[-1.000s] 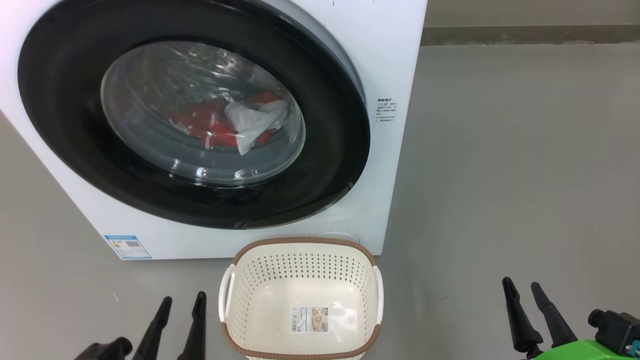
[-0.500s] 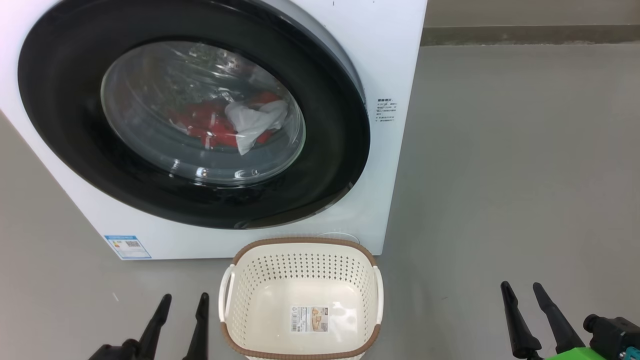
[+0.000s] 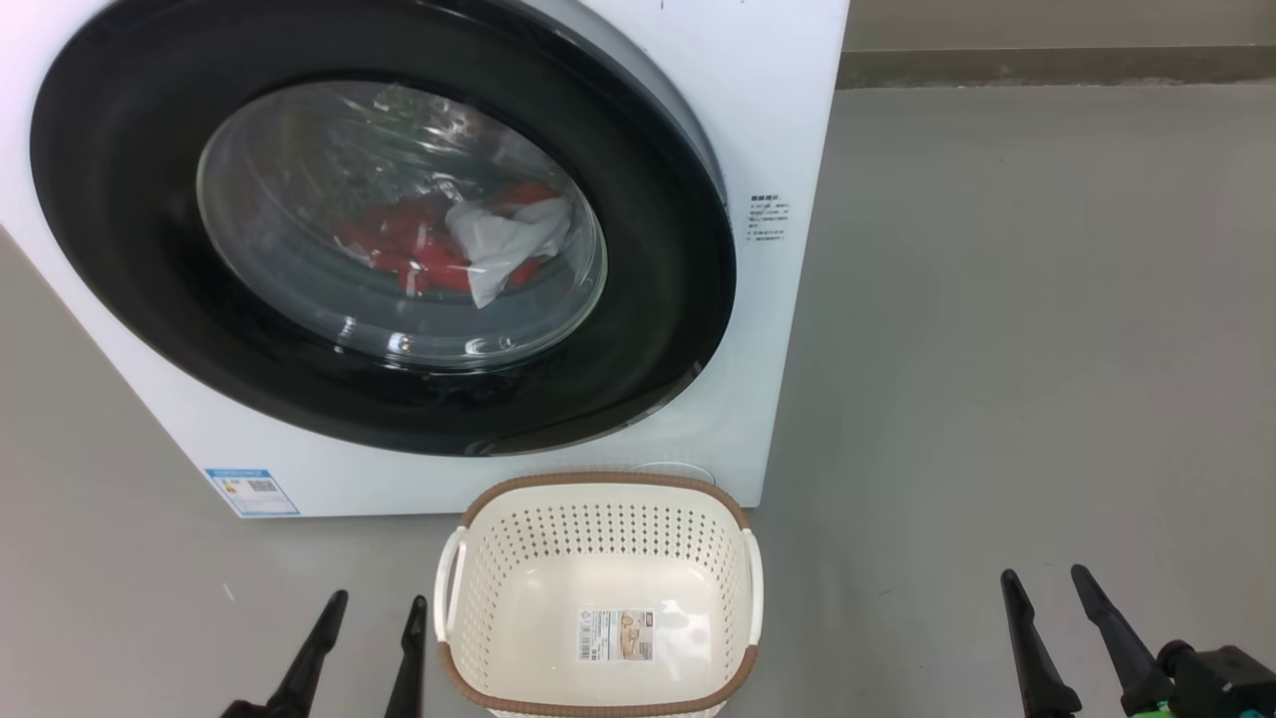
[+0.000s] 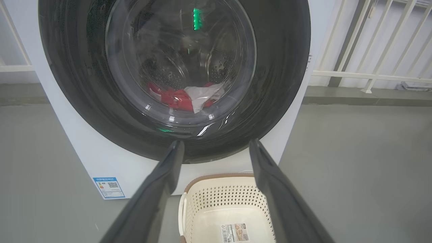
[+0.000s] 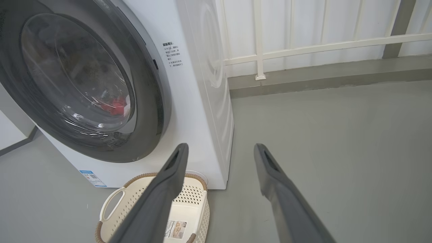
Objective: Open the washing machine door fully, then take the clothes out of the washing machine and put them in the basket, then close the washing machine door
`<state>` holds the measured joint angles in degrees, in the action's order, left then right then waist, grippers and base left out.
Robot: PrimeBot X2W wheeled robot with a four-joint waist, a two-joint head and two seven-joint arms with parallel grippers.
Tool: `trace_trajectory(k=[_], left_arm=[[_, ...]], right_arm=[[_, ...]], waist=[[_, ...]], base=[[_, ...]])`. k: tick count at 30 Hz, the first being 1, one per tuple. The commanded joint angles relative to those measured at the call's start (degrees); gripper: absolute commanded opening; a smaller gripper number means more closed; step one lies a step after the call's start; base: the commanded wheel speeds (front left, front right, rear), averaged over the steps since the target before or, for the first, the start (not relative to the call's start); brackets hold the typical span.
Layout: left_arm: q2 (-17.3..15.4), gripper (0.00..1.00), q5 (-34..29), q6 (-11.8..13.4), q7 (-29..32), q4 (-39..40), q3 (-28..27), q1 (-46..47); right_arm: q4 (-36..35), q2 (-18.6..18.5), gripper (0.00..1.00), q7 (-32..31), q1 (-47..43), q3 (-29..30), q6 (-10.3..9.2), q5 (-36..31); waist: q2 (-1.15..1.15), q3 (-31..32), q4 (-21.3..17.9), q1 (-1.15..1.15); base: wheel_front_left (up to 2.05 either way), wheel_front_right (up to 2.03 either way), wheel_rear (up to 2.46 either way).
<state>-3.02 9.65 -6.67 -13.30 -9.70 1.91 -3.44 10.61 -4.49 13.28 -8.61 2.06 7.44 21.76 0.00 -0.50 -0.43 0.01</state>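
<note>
Cream plastic with a brown woven-look rim, the basket (image 3: 598, 482) stands on the grey floor (image 3: 997, 349) just in front of the lower right part of the washing machine (image 3: 768, 100). In the head view it lies between our two grippers.

Our left gripper (image 3: 379, 598) hangs just beside the basket's left handle without touching it, its two dark fingers standing apart and holding no object. Our right gripper (image 3: 1044, 573) hangs well off to the basket's right, over bare floor, with its fingers likewise spread and empty.

The washing machine door (image 3: 120, 199) lies closed against the white front, beyond both grippers and well apart from either. Through its bulging glass we see the clothes (image 3: 439, 254) low in the drum, red fabric with a white piece lying against its right side.

From the left wrist, our fingers frame the bottom of the door's black rim, with the basket's far edge below it. From the right wrist, our fingers point past the machine's right front corner, and the basket shows under the left finger. A label sticker (image 3: 616, 635) lies on the basket's bottom.
</note>
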Motion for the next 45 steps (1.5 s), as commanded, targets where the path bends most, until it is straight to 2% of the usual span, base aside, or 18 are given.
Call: trace_trajectory(k=[1, 6, 18, 19, 20, 21, 27, 35, 41, 45], left_arm=[[-0.4, 1.00, -1.7, -0.3, -1.0, 1.4, -1.9, 0.8], [-0.3, 1.00, -2.9, -0.6, -1.7, 0.7, -2.3, 0.7], [-0.1, 1.00, -2.1, -0.8, -1.7, 0.4, -2.7, 0.9], [-0.1, 1.00, -2.1, -0.8, -1.7, 0.4, -2.7, 0.9], [0.0, 1.00, -2.0, -0.8, -1.7, 0.5, -2.8, 1.1], [0.0, 1.00, -1.9, -0.8, -1.7, 0.6, -2.8, 1.2], [0.0, 1.00, -1.2, -0.8, -1.7, 0.9, -2.3, 2.2], [-0.1, 1.00, -0.5, -0.8, -1.7, 1.1, -0.4, 4.4], [-0.4, 1.00, 0.1, -0.8, -1.7, 1.1, 1.2, 5.9], [-0.5, 1.00, 0.6, -0.8, -1.7, 1.0, 2.3, 7.2]], right_arm=[[-1.8, -0.9, 1.00, 1.0, 0.2, -0.9, 0.04, -1.4], [-2.3, -0.6, 1.00, 1.7, -0.4, -0.4, 0.05, -3.7], [-2.7, 0.1, 1.00, 1.7, -0.5, -0.1, 0.05, -2.8], [-2.8, 0.2, 0.79, 1.7, -0.3, -0.2, 0.05, -2.4], [-3.2, 0.4, 0.29, 1.7, 0.3, -0.3, 0.05, -0.6], [-3.4, 0.5, 0.00, 1.7, 0.8, -0.5, 0.05, 0.4], [-4.1, 1.1, 0.00, 1.7, 6.3, -1.2, 0.05, 8.0], [-4.1, 1.3, 0.00, 1.7, 18.6, -2.9, 0.05, 15.1], [-3.3, 0.0, 0.00, 1.7, 26.3, -3.6, 0.05, 18.4], [-2.3, -1.0, 0.00, 1.7, 32.0, -5.7, 0.05, 23.6]], waist=[[0.00, 0.0, 0.0, 0.00], [0.00, -0.2, 0.0, 0.00], [0.00, -0.3, 0.0, 0.00], [0.00, -0.3, 0.0, 0.00], [0.00, -0.7, 0.1, 0.00], [0.00, -0.9, 0.1, 0.00], [0.00, -2.6, 0.3, 0.00], [0.00, -5.8, 1.7, 0.00], [0.00, -7.8, 3.4, 0.00], [0.00, -9.5, 4.8, 0.00]], base=[[0.00, 0.00, 0.00], [0.00, 0.00, 0.00], [0.00, 0.00, 0.00], [0.00, 0.00, 0.00], [0.00, 0.00, 0.00], [0.00, 0.00, 0.00], [0.00, 0.00, 0.00], [0.00, 0.00, 0.00], [0.00, 0.00, 0.00], [0.00, 0.00, 0.00]])
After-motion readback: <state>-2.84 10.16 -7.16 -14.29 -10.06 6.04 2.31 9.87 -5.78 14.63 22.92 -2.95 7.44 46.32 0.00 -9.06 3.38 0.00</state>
